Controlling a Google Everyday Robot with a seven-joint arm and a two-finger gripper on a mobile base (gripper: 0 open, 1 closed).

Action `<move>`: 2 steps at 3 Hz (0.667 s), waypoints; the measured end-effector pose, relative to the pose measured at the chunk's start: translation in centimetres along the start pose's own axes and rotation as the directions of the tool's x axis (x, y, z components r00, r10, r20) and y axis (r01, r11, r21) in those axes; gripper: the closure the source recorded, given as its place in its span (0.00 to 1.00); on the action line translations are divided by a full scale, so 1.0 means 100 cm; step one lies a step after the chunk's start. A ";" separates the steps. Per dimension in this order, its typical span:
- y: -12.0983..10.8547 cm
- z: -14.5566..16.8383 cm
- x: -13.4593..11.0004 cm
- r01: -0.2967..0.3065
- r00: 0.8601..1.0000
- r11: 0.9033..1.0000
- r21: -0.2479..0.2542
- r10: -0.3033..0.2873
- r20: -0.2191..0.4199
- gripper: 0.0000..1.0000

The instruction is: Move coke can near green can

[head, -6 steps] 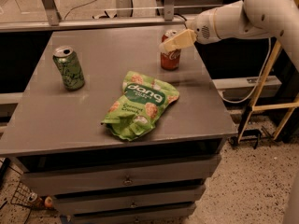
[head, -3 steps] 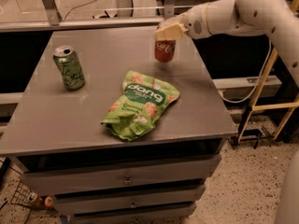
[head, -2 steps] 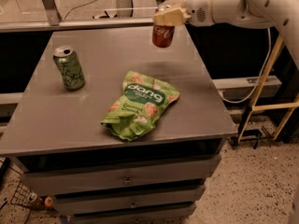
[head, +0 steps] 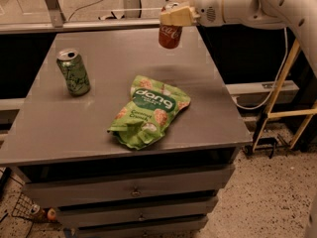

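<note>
My gripper (head: 173, 17) is shut on the top of the red coke can (head: 170, 36) and holds it in the air above the far right part of the grey table (head: 208, 108). The can hangs tilted a little, clear of the surface. The green can (head: 73, 72) stands upright near the table's left edge, well to the left of and nearer than the coke can. My white arm (head: 247, 4) reaches in from the upper right.
A flat green "dang" snack bag (head: 147, 111) lies in the middle of the table, nearer than the two cans. The table has drawers (head: 133, 190) below its front edge. A wooden frame (head: 282, 103) stands on the floor to the right.
My gripper has lifted the coke can off the table's far right part and carried it up and to the left. The green can and the bag have not moved.
</note>
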State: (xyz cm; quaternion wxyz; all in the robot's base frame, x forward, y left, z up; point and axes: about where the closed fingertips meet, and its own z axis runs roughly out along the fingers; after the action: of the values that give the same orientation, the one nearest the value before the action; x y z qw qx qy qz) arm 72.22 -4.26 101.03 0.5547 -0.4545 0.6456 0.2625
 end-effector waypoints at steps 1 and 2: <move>0.045 0.040 -0.036 0.122 0.992 0.977 -0.175 -0.121 0.017 1.00; 0.088 0.071 -0.054 0.199 0.980 0.925 -0.323 -0.197 0.039 1.00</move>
State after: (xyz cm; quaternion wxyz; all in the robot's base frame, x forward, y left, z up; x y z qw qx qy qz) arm 67.69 7.27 102.95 0.4978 -0.6017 0.5426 0.3094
